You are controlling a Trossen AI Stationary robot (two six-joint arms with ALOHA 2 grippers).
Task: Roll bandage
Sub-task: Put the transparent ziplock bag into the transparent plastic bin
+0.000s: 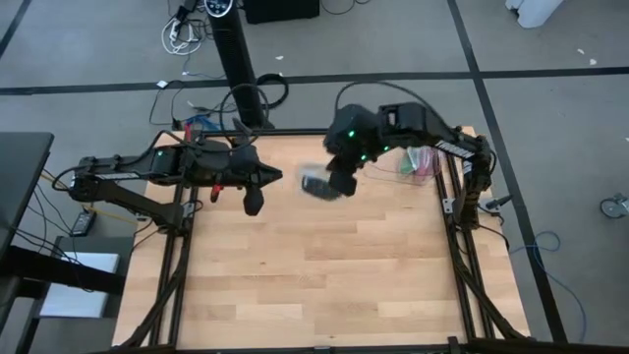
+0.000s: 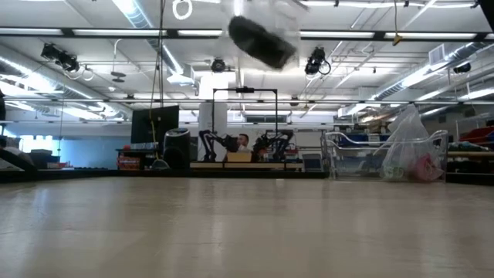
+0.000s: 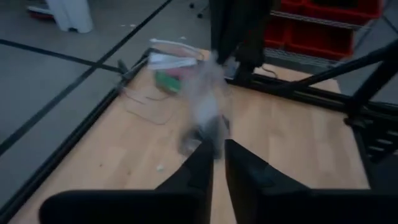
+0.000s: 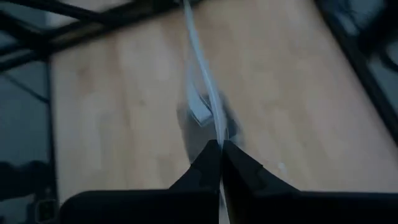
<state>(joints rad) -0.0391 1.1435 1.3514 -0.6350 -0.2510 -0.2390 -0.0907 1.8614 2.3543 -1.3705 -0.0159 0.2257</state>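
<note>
The bandage is a small dark cylinder [image 2: 262,40] inside a clear plastic bag [image 1: 314,184], held high above the table's far middle. My right gripper [image 1: 339,183] is shut on the bag and shows in its own wrist view [image 4: 216,149]. The bag also shows blurred in the left wrist view [image 3: 205,102], with the dark roll at its bottom [image 3: 205,134]. My left gripper [image 1: 254,204] is slightly open and empty, just left of the bag; its fingers show in its wrist view [image 3: 217,163]. My right gripper pinches a thin edge of the clear plastic bag [image 4: 213,127] between its two fingers, which come from above, pointing down. The bag hangs below the fingers, clear of the table, with the dark roll [image 4: 202,124] at its low end.
A clear bin with pink and green items [image 1: 421,162] stands at the table's far right corner, and shows in the low view [image 2: 401,154]. The bare wooden tabletop [image 1: 324,275] stretches toward the near edge. Black frame rails [image 1: 462,246] run along both sides.
</note>
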